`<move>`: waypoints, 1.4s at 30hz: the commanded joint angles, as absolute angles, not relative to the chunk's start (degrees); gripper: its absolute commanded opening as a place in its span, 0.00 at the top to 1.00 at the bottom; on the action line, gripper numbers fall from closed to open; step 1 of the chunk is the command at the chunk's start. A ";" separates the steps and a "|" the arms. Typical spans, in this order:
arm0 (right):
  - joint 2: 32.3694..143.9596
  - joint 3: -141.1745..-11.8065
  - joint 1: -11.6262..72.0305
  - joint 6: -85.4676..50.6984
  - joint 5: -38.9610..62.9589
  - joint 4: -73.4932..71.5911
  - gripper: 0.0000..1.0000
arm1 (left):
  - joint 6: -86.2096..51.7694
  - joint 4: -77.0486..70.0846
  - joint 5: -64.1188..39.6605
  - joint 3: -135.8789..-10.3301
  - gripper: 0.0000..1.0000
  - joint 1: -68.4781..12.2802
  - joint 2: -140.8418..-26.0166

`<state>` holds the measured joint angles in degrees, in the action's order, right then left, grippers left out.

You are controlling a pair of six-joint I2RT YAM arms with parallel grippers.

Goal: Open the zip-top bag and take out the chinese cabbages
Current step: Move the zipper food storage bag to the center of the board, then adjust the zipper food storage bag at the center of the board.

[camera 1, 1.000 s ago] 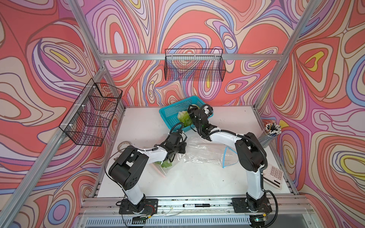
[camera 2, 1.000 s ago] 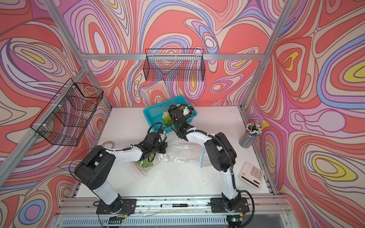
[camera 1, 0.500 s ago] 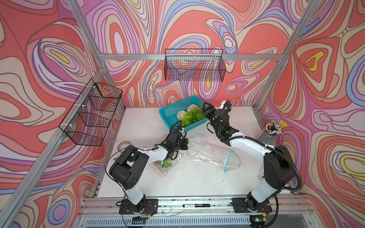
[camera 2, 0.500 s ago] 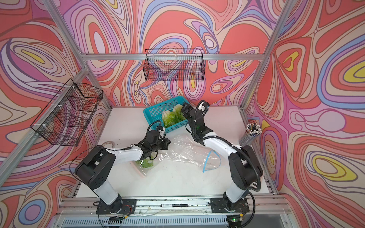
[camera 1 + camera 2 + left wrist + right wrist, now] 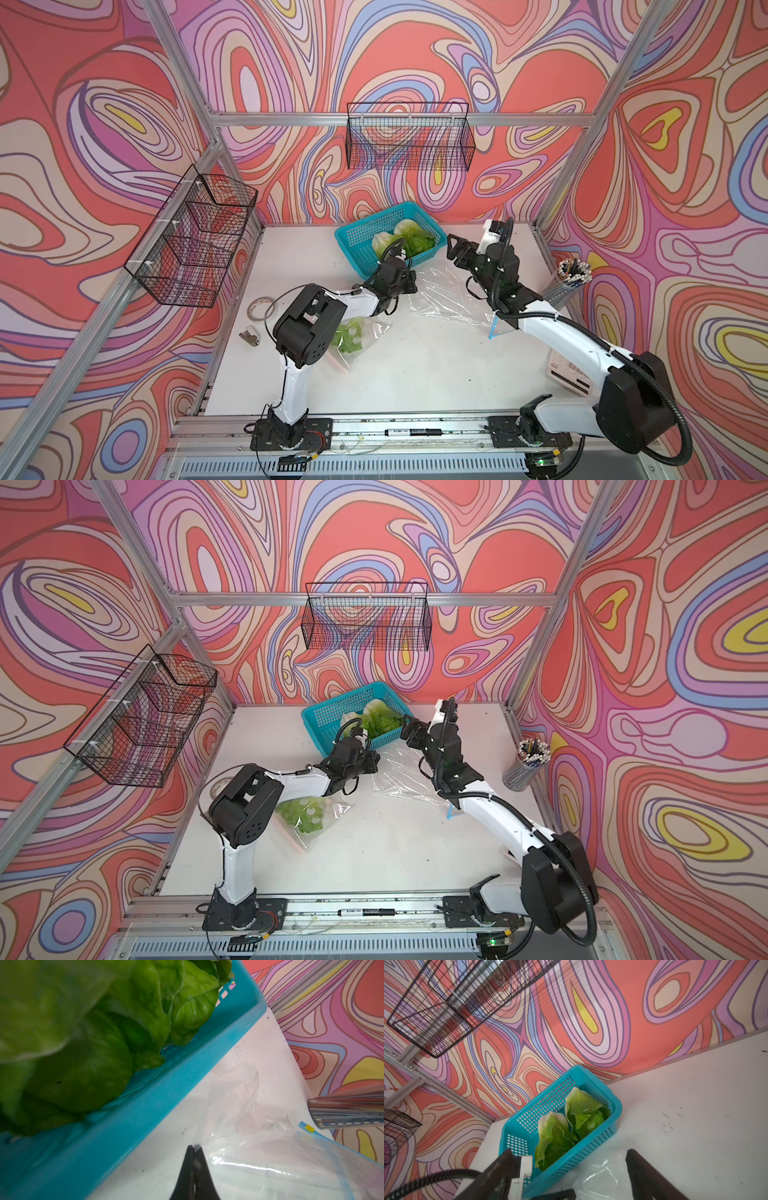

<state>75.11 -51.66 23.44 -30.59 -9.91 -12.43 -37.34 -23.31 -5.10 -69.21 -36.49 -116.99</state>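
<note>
Under left arm, cabbage part-hidden; left end effector clamped on bag, right end effector wide, empty.

White table, swirly red/pink print on walls all round. Teal plastic basket at back centre, nr rear wall. Black wire basket hangs on rear wall. Compartmented wire rack on L wall. Tape roll & small metal clip nr L edge, close but apart. Mesh pencil cup at R edge. Calculator same side, nearer front.
</note>
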 commanded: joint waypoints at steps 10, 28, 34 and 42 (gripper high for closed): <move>67.41 -43.76 22.71 -23.26 -7.35 -10.66 0.10 | -38.64 -26.10 -6.71 -71.84 0.79 -37.27 -118.64; 63.79 -36.96 22.96 -29.22 4.45 -18.90 0.11 | -19.05 -13.62 10.32 -55.25 0.00 -41.22 -84.62; 66.41 -33.18 31.13 -33.86 1.79 -22.80 0.13 | -15.30 1.13 18.90 -45.51 0.00 -35.24 -70.04; 78.95 -35.19 44.71 -38.14 -0.75 -25.96 0.16 | -19.77 6.51 12.63 -36.47 0.00 -19.00 -63.66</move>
